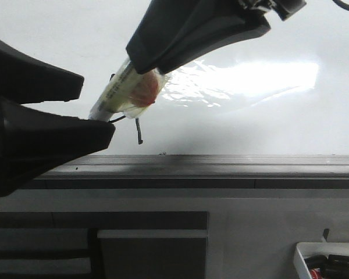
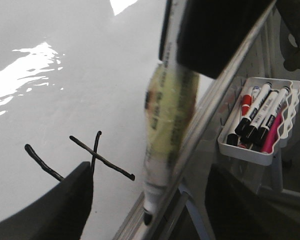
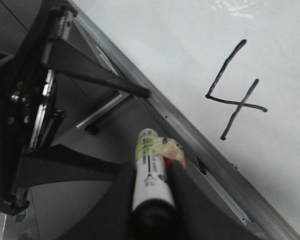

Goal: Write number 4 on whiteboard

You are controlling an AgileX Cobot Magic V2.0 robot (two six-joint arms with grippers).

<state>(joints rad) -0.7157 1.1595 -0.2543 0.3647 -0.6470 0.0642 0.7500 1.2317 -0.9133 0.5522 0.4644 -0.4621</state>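
The whiteboard (image 1: 262, 40) fills the upper front view, with a grey ledge (image 1: 221, 165) along its lower edge. The number 4 (image 3: 235, 100) is drawn on it in thin black strokes; in the front view only parts of the strokes show. My right gripper (image 3: 152, 167) is shut on a tape-wrapped marker (image 3: 149, 165), holding it off the board over the ledge. The marker's black tip (image 2: 148, 217) points down between the spread fingers of my left gripper (image 2: 150, 215), which is open. I cannot tell whether those fingers (image 1: 52, 139) touch the marker.
A white tray (image 2: 272, 155) hangs below the ledge to the right and holds several black and red markers (image 2: 257, 112). A dark cabinet panel (image 1: 151, 256) lies under the board. A bright glare patch (image 1: 250, 78) sits right of the marker.
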